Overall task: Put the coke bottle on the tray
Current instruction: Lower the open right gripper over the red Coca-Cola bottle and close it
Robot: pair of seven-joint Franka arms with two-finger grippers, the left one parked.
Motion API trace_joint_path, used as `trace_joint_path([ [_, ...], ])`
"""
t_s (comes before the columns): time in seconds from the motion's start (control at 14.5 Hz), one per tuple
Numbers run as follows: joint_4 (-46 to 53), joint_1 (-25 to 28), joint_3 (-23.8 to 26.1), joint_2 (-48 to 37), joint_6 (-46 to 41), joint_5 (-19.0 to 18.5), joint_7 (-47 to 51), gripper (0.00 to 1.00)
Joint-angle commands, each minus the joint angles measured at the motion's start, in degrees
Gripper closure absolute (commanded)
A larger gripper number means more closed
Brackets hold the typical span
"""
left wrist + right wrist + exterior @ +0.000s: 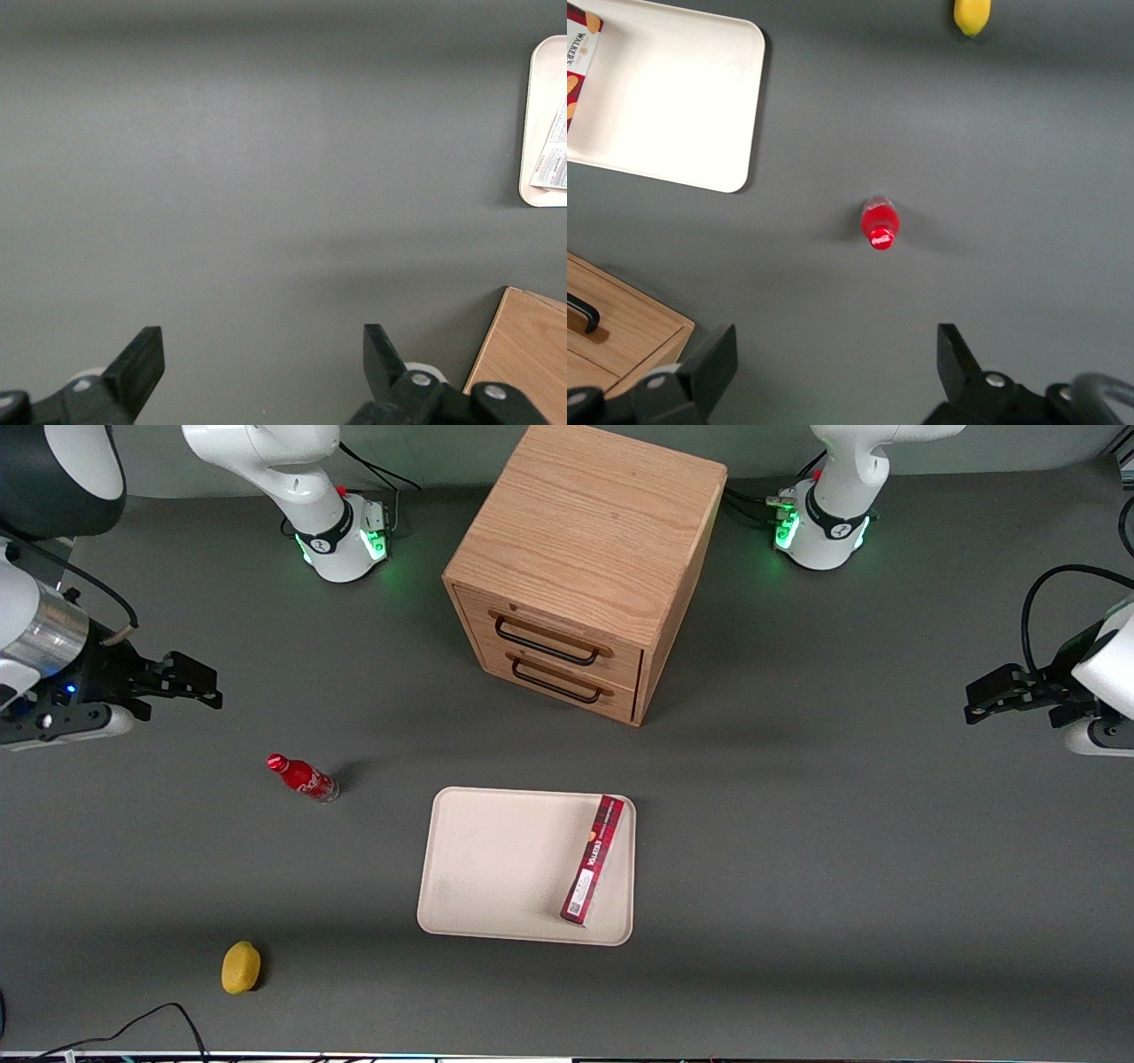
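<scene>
Coke bottle (302,778): small glossy red bottle standing upright on the grey table (797,850), cap seen end-on from the right wrist camera, untouched and well apart from everything else. Tray (496,868): cream, rimmed, resting flat nearer the front camera than the wooden drawer cabinet (580,567); a long dark-red box (594,859) lies along one edge, leaving most of the floor bare, presumably enough room for the bottle. Lemon (240,966): loose on the table, nearer the front camera than the bottle, not part of the job. Gripper (182,680): raised above the table, farther from the front camera than the bottle, fingers spread wide with nothing between them, seemingly positioned ready to descend. Status: pick not yet begun; bottle still off the tray.
</scene>
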Motion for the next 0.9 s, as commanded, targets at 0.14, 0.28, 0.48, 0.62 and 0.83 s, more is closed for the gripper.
trace_joint_path([
  [0.14,4.05,-3.25,3.74,1.79,-2.75,-1.24,2.28,0.00],
  [0.28,3.62,-3.77,3.74,2.14,-2.83,-1.33,2.29,0.00],
  [0.48,-1.19,-4.57,3.74,2.32,-2.15,-1.42,1.23,0.00],
  [0.62,-11.35,-4.48,4.27,1.01,8.27,-1.33,1.14,0.00],
  [0.83,-28.33,-4.39,5.23,-1.37,28.83,-1.42,0.88,0.00],
])
